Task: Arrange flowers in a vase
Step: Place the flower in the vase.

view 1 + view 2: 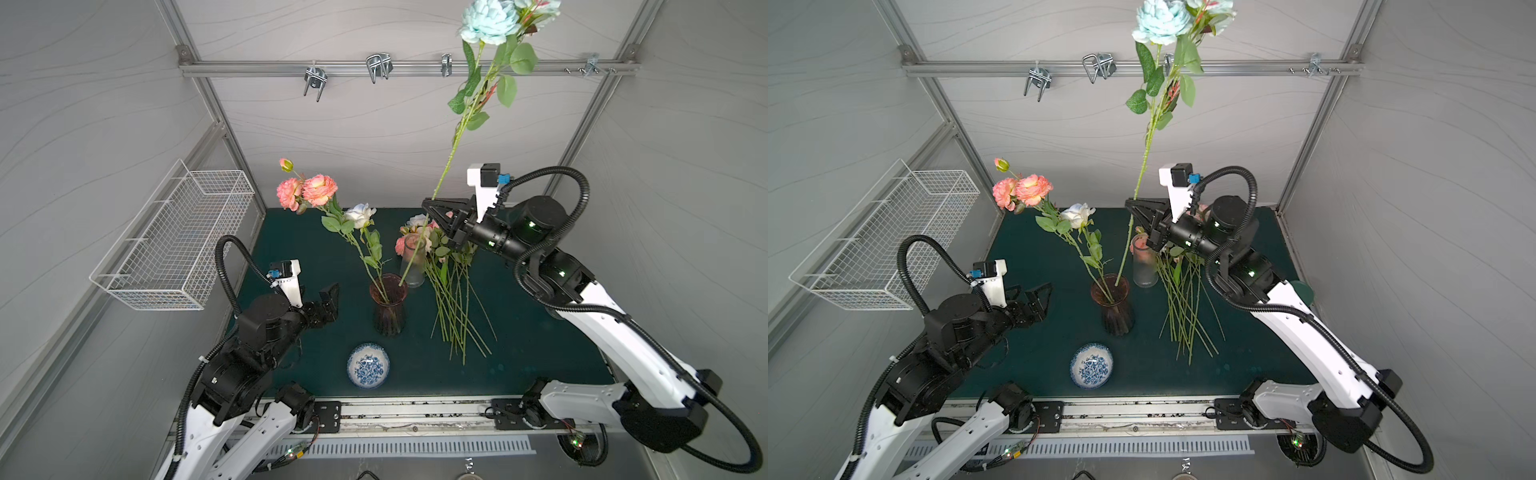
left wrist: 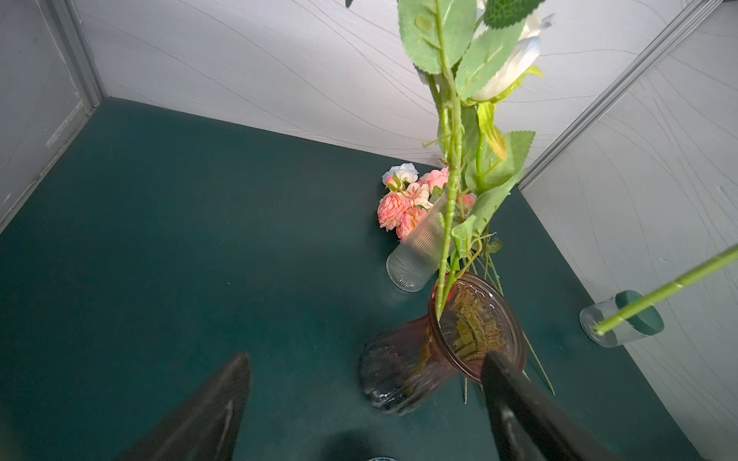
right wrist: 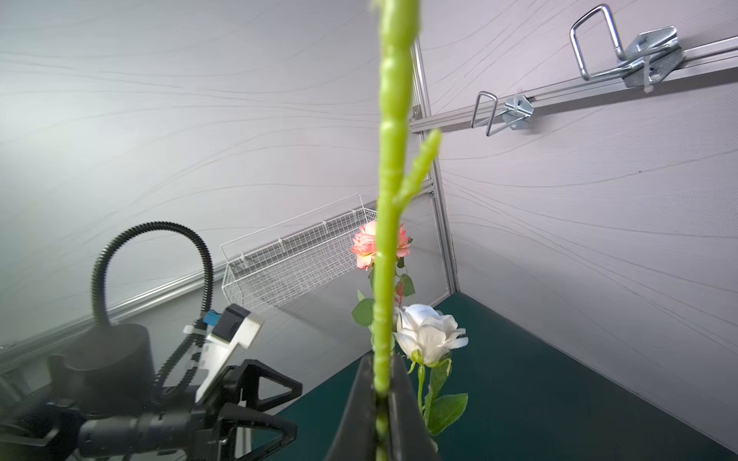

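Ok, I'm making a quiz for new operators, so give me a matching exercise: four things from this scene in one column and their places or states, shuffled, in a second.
Column one:
1. pale blue rose
2. white rose
3. loose flowers
4. left gripper

Column two:
A. lying on the mat
B. standing in the dark red vase
C. clamped by its stem in the right gripper
D. open, holding nothing

Pairs: 1-C, 2-B, 3-A, 4-D.

No text, label or number can be read anywhere.
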Controlling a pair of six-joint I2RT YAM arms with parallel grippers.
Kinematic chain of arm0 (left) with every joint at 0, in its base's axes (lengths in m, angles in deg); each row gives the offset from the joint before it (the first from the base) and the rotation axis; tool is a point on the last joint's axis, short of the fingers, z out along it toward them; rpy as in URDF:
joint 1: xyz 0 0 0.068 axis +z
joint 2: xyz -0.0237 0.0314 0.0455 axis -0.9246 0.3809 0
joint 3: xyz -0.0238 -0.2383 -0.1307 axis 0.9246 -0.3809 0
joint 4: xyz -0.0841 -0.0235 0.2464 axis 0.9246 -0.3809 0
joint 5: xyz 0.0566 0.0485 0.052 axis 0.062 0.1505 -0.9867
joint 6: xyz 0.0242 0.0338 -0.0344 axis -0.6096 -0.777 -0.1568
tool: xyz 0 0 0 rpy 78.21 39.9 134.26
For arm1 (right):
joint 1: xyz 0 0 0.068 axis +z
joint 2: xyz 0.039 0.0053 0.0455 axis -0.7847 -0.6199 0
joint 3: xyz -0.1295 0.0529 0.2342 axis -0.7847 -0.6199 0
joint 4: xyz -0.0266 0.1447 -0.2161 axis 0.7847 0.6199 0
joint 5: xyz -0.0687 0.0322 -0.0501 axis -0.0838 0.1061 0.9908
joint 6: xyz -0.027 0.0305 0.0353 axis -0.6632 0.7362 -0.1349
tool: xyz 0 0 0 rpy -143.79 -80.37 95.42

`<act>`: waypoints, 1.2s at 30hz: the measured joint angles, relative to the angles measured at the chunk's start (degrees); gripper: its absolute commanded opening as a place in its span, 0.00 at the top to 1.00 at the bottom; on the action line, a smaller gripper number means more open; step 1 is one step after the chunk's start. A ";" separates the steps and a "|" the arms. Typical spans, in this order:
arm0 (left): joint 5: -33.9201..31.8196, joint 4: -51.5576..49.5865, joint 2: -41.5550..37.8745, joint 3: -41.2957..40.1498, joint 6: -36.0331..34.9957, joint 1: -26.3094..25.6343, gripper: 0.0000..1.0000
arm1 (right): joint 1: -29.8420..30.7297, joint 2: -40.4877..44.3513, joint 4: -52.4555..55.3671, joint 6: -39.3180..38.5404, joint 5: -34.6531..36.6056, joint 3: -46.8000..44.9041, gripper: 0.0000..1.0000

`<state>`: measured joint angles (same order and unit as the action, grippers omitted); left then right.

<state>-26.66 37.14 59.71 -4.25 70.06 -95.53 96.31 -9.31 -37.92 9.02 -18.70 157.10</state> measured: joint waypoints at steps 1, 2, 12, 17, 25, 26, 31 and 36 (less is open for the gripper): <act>0.02 -0.07 0.00 0.00 0.07 0.00 0.08 | 0.52 -1.73 -0.44 -0.85 0.35 0.39 1.00; 0.02 -0.09 0.00 0.00 0.09 0.00 0.08 | 0.85 -2.91 -0.81 -1.36 0.72 0.52 1.00; 0.00 -0.55 -0.44 0.39 0.11 0.00 0.08 | 6.36 -10.69 -3.21 -8.17 5.44 -6.32 1.00; 0.02 -0.52 -0.52 0.44 0.11 0.00 0.08 | 7.93 -9.94 -5.86 -9.68 7.39 -14.40 1.00; 0.20 -0.50 -0.52 0.44 0.31 0.00 0.08 | 10.97 -7.72 -6.43 -10.40 11.28 -22.25 0.56; 0.26 -0.50 -0.50 0.44 0.35 0.00 0.08 | 11.41 -6.86 -6.43 -10.36 11.82 -23.30 0.51; 0.81 -0.48 -0.15 0.44 0.66 0.00 0.08 | 12.79 -0.42 -6.16 -9.81 14.32 -28.33 0.43; 1.68 -0.33 0.44 0.44 0.79 0.00 0.08 | 13.00 7.98 -5.14 -7.65 16.52 -31.12 0.38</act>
<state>-24.98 36.81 60.15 -3.81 70.85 -95.53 109.32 -1.33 -43.05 1.37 -2.18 125.98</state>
